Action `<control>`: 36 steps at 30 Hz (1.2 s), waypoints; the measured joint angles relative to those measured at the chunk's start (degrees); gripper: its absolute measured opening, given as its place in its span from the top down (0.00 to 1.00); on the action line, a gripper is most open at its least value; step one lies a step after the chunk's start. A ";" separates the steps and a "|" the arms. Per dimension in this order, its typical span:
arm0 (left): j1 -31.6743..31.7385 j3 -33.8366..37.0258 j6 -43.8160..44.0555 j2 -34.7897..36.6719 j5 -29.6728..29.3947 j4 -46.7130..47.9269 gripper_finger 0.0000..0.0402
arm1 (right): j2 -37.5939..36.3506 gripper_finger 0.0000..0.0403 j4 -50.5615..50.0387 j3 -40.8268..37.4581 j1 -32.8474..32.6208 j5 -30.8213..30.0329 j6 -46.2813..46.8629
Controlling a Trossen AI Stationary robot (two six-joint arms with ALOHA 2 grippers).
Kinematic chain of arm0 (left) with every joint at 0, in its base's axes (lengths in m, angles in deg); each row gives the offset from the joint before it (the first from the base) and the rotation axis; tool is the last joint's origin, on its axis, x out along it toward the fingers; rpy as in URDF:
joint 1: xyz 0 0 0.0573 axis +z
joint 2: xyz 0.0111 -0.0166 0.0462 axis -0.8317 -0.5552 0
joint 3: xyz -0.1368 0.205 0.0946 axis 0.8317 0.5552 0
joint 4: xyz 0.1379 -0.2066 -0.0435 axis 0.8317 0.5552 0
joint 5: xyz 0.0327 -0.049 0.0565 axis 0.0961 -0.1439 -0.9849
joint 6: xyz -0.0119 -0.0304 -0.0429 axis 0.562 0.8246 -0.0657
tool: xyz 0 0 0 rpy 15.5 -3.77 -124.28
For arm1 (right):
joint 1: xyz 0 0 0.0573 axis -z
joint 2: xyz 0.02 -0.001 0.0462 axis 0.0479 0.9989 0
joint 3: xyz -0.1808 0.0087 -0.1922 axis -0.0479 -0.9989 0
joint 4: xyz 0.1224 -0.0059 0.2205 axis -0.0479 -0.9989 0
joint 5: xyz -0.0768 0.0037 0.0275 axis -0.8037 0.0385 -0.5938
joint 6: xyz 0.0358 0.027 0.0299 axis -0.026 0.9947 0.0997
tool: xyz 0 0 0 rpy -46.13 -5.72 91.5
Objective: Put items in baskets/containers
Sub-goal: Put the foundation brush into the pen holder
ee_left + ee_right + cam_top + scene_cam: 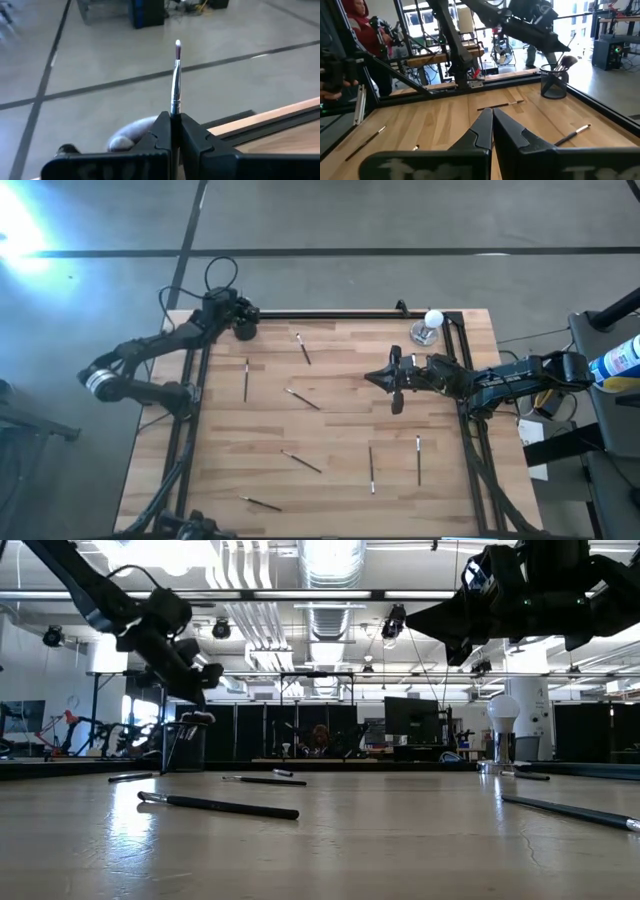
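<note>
Left gripper jaws closed around brush, tip protruding beyond.

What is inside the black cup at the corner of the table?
The black cup holds a brush with a wide round head, and thin handles show through its wall. The left gripper hangs above it, covering part of the opening.

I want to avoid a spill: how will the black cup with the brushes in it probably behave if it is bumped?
The black cup looks small and light, so a bump could slide it. The fluffy brush in it leans only just above its rim, so it is probably not top-heavy. The left gripper, shut on a thin brush, should lower gently.
</note>
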 joint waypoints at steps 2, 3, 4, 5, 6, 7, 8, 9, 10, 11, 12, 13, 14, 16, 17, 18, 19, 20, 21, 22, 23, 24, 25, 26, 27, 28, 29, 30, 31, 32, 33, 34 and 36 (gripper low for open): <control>0.33 0.00 0.04 -1.98 -0.29 -0.84 0.97 | 0.00 0.98 -0.02 0.00 0.00 0.00 -0.05; 0.31 0.04 0.07 -2.85 -0.46 -1.42 0.97 | 0.00 0.98 -0.06 -0.02 0.00 0.01 -0.09; 0.29 0.07 0.08 -3.51 -0.42 -1.87 0.97 | 0.00 0.98 -0.08 -0.02 0.00 0.02 -0.11; 0.29 0.07 0.08 -4.14 -0.40 -2.26 0.97 | 0.00 0.98 -0.17 -0.02 0.00 0.02 -0.17; 0.27 0.04 0.10 -4.75 -0.33 -2.55 0.97 | 0.00 0.98 -0.17 -0.02 0.00 0.01 -0.33; 0.27 0.07 0.30 -5.32 -0.31 -2.74 0.97 | 0.00 0.98 -0.19 -0.04 0.00 0.02 -0.54; 0.27 0.07 0.48 -5.74 -0.31 -2.72 0.97 | 0.00 0.98 -0.21 -0.09 0.00 0.04 -0.81; 0.27 0.07 0.97 -6.09 -0.31 -2.74 0.97 | 0.00 0.98 -0.29 -0.11 0.00 0.04 -1.04; 0.26 0.09 1.48 -6.36 -0.28 -2.84 0.97 | 0.00 0.98 -0.35 -0.13 0.00 0.04 -1.23; 0.18 0.13 2.00 -6.54 -0.16 -2.82 0.97 | 0.00 0.98 -0.38 -0.15 0.00 0.04 -1.37; 0.07 0.33 2.60 -6.65 0.23 -2.80 0.97 | 0.00 0.98 -0.38 -0.17 0.00 0.06 -1.45; 0.02 0.63 3.16 -6.65 0.73 -2.75 0.97 | 0.00 0.98 -0.37 -0.20 0.00 0.04 -1.49; 0.01 0.93 3.54 -6.58 1.30 -2.74 0.95 | 0.00 0.98 -0.39 -0.22 0.00 0.04 -1.54; 0.01 1.44 4.33 -6.28 1.95 -2.45 0.92 | 0.00 0.98 -0.39 -0.22 0.00 0.04 -1.57; 0.01 1.69 4.47 -6.10 1.96 -2.47 0.90 | 0.00 0.98 -0.37 -0.22 0.00 0.04 -1.59; 0.01 1.95 4.63 -5.88 1.96 -2.39 0.88 | 0.00 0.98 -0.37 -0.22 0.00 0.04 -1.64; 0.01 2.03 4.65 -5.63 1.96 -1.77 0.86 | 0.00 0.98 -0.38 -0.22 0.00 0.04 -1.64; 0.01 2.03 4.67 -5.31 1.96 -1.10 0.85 | 0.00 0.98 -0.37 -0.22 0.00 0.04 -1.63; 0.01 2.03 4.75 -4.95 1.98 -0.33 0.84 | 0.00 0.98 -0.38 -0.22 0.00 0.04 -1.61; 0.01 2.03 4.75 -4.44 2.04 0.23 0.82 | 0.00 0.98 -0.39 -0.22 0.00 0.04 -1.62; 0.01 2.03 4.76 -3.88 2.09 0.71 0.81 | 0.00 0.98 -0.39 -0.22 0.00 0.04 -1.62; 0.01 2.04 4.52 -3.18 2.21 1.15 0.80 | 0.00 0.98 -0.39 -0.22 0.00 0.04 -1.62; 0.01 2.03 4.21 -2.35 2.49 1.45 0.80 | 0.00 0.98 -0.39 -0.22 0.00 0.04 -1.62; -0.06 2.03 3.83 -1.42 2.57 1.77 0.79 | 0.00 0.98 -0.37 -0.22 0.00 0.04 -1.57; -0.19 2.04 3.44 -0.30 2.62 2.31 0.78 | 0.00 0.98 -0.39 -0.22 0.00 0.04 -1.57; -0.39 2.05 2.90 0.91 2.73 2.82 0.78 | 0.00 0.98 -0.39 -0.22 0.00 0.04 -1.55; -0.61 2.05 2.41 2.27 3.35 3.24 0.78 | 0.00 0.98 -0.39 -0.22 0.00 0.04 -1.49; -0.88 2.05 1.93 3.73 4.01 3.79 0.78 | 0.00 0.98 -0.39 -0.22 0.00 0.04 -1.22; -1.31 2.05 1.70 5.27 4.73 4.19 0.78 | 0.00 0.98 -0.40 -0.22 0.00 0.04 -0.59; -1.96 2.05 1.57 6.85 5.39 4.19 0.78 | 0.00 0.98 -0.48 -0.22 0.00 0.03 0.42; -2.75 2.05 1.54 8.33 6.28 4.29 0.79 | -0.02 0.98 -0.84 -0.22 0.00 -0.09 1.46; -3.77 2.11 1.52 9.80 7.19 4.25 0.79 | -0.02 0.98 -1.63 -0.22 0.00 -0.67 2.23; -6.53 2.51 1.49 12.53 9.33 4.05 0.81 | -0.02 0.98 -4.38 -0.09 0.00 -2.32 3.59</control>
